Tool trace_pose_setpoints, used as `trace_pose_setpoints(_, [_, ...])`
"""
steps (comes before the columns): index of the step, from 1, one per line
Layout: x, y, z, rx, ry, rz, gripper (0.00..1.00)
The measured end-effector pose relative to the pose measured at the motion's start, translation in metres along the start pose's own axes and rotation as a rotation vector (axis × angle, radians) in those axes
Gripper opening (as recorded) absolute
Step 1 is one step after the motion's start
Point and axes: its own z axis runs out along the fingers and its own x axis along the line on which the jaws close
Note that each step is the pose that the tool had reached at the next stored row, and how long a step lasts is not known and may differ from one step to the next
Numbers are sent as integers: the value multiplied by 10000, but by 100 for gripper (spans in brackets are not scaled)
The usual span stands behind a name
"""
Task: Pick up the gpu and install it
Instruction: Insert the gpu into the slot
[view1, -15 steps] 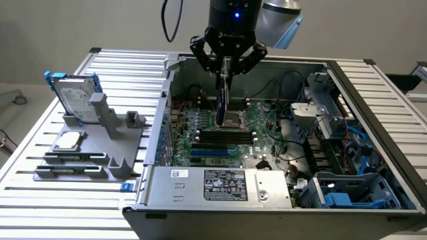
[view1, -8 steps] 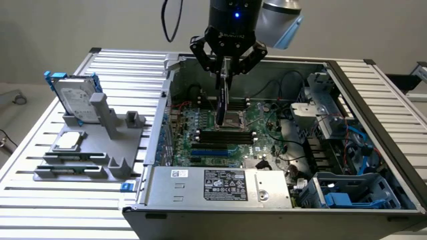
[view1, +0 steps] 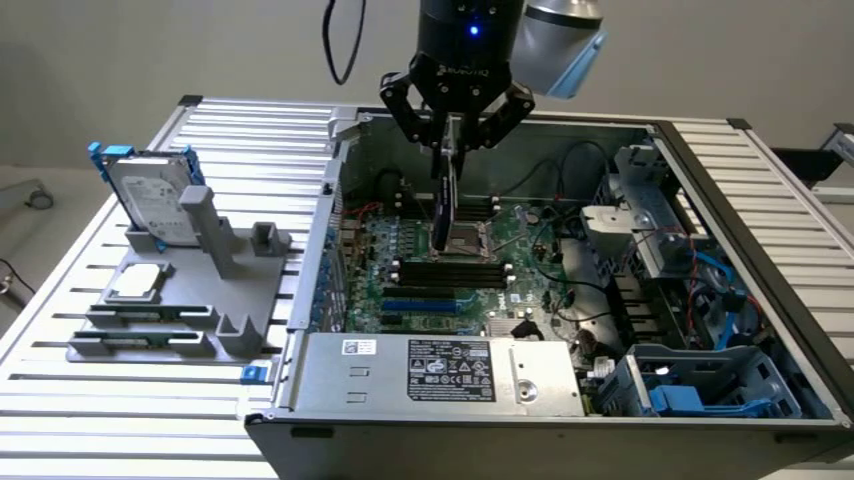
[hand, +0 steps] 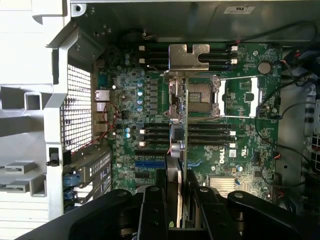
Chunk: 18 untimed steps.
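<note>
Open computer case (view1: 787, 300) sits on the slatted table (view1: 80, 400), under the gripper. Motherboard (view1: 534, 280) lies on the case floor, straight below the gripper's fingers. Power supply (view1: 441, 370) is in the case's near corner, lower than the gripper and well apart from it. Grey fixture (view1: 200, 290) with the blue-framed hard drive (view1: 150, 195) stands outside the case, well off to the gripper's side, on the exterior view's left.

Gripper (view1: 454, 135) hangs over the case opening, fingers clamped on the gpu (view1: 445, 200). The card hangs edge-on below the fingers, above the motherboard and clear of it. In the wrist view its silver bracket (hand: 189, 56) is at the end farthest from the gripper (hand: 179, 210).
</note>
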Motion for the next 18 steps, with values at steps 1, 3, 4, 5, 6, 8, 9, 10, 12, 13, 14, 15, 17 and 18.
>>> trace_pose_setpoints(1, [-1, 0, 3, 1, 0, -107, 27])
trace_pose_setpoints(3, [-1, -1, 12, 18, 8, -466, 27])
trace_pose_setpoints(4, [-1, -1, 17, 25, 11, -651, 27])
trace_pose_setpoints(5, [-2, -1, 21, 33, 14, -830, 27])
trace_pose_setpoints(6, [-2, -1, 26, 40, 18, -1010, 27])
trace_pose_setpoints(8, [-2, -1, 36, 55, 26, -1386, 27])
trace_pose_setpoints(9, [-2, -1, 41, 61, 28, -1565, 27])
trace_pose_setpoints(10, [-3, -1, 45, 68, 32, -1745, 27])
trace_pose_setpoints(12, [-3, -2, 54, 82, 38, -2104, 27])
trace_pose_setpoints(13, [-3, -2, 58, 89, 41, -2290, 27])
trace_pose_setpoints(14, [-3, -2, 62, 96, 45, -2463, 27])
trace_pose_setpoints(15, [-3, -2, 67, 103, 48, -2644, 27])
trace_pose_setpoints(17, [-4, -2, 75, 119, 56, -3018, 27])
trace_pose_setpoints(18, [-4, -2, 80, 125, 58, -3199, 27])
